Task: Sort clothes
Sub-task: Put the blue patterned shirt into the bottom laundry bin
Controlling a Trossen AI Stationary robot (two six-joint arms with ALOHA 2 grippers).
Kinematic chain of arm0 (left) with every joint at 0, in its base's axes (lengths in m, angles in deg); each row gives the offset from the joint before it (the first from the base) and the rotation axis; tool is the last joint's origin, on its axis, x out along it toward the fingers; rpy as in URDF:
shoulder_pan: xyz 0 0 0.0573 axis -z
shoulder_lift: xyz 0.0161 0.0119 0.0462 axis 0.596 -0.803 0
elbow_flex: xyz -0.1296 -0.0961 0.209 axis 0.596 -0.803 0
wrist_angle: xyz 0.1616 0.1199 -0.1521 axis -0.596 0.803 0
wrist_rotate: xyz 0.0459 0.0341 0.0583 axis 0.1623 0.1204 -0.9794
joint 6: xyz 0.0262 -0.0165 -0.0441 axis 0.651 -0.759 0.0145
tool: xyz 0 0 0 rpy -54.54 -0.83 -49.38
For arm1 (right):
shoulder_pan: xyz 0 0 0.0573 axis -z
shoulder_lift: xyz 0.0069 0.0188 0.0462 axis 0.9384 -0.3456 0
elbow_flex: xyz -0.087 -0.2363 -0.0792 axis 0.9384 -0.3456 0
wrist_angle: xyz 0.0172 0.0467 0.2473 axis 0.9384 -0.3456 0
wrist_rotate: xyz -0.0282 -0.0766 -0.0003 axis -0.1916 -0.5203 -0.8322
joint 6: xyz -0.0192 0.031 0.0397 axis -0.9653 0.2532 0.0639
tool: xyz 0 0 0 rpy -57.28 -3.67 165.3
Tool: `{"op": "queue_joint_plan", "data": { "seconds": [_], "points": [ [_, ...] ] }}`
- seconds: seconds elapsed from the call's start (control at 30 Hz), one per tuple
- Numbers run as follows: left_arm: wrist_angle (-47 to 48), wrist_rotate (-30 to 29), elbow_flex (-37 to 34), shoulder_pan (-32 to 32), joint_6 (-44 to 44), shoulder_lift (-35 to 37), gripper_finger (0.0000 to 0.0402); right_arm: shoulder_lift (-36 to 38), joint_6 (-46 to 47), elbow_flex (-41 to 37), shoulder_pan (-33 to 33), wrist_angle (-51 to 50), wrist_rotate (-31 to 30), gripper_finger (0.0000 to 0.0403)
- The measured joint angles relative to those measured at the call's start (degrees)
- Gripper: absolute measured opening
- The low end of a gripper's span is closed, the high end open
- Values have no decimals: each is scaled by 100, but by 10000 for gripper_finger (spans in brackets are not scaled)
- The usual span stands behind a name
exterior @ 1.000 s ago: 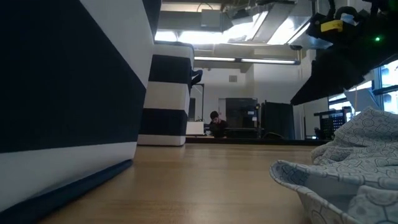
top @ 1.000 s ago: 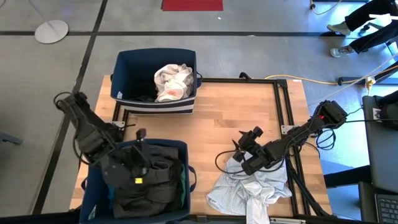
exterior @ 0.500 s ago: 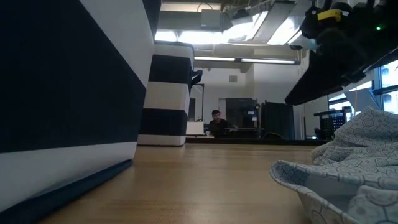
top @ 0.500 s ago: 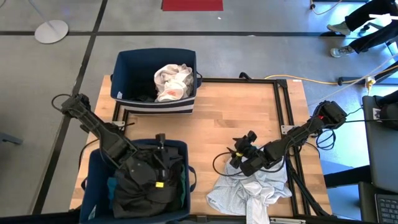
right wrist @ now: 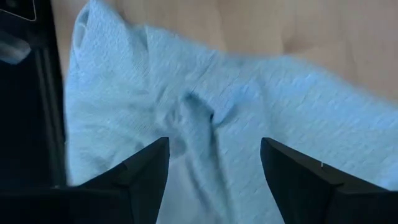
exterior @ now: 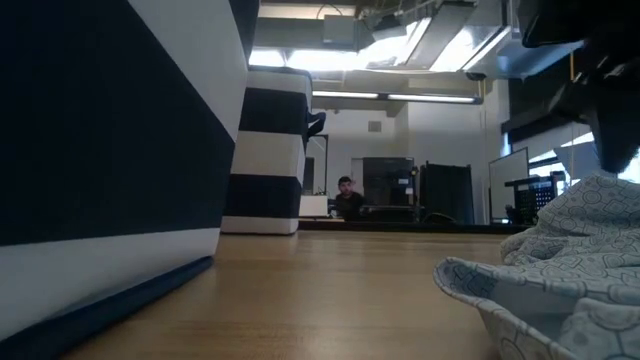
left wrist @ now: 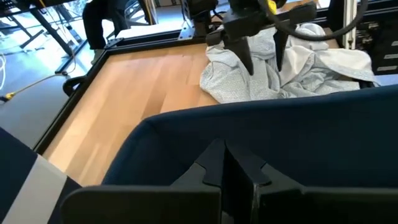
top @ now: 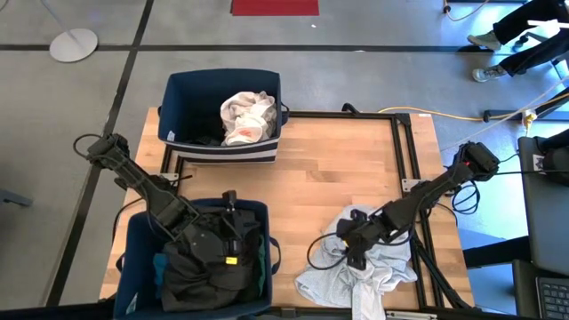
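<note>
A pale grey-white garment [top: 369, 271] lies crumpled on the table at the near right; it also shows in the low view [exterior: 570, 260] and the right wrist view [right wrist: 217, 87]. My right gripper [top: 354, 249] is open and points down over the garment's far part, also shown in its own wrist view [right wrist: 214, 146] and in the left wrist view [left wrist: 262, 56]. My left gripper [top: 228, 242] is shut, inside the near-left blue bin [top: 130, 258] above dark clothes [top: 200, 280]; from its wrist view [left wrist: 225, 152] it looks over the bin wall. White clothes [top: 247, 116] lie in the far blue bin [top: 178, 107]. My right gripper's open fingers [left wrist: 245, 59] point down from above at the pale garment's far part [left wrist: 261, 78]. I cannot tell whether they touch it.
A black metal frame [top: 413, 178] runs along the table's far and right sides. A dark cable loop [top: 313, 249] hangs from my right arm over the pale garment's edge. The near bin's wall [exterior: 100, 150] fills the low view's left. Bare wood [top: 329, 178] lies between the bins and the garment.
My right gripper has gone down and toward the table's near edge, tipping to point down over the pale garment, which has stayed put. My left gripper has gone toward the table's right edge, over the dark clothes in the near bin.
</note>
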Motion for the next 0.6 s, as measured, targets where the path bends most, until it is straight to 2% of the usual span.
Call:
{"op": "queue_joint_plan", "data": {
  "seconds": [0.13, 0.5, 0.6],
  "points": [
    [-1, 0, 0, 1, 0, 2, 0, -1, 295, 0, -61, 111, 80, 253],
    [8, 0, 0, -1, 73, 4, 0, -1, 5, 0, -57, 180, -776, 253],
    [8, -2, 0, -11, 72, 4, 0, -1, 6, 0, -57, 178, -793, 253]
  ]
}}
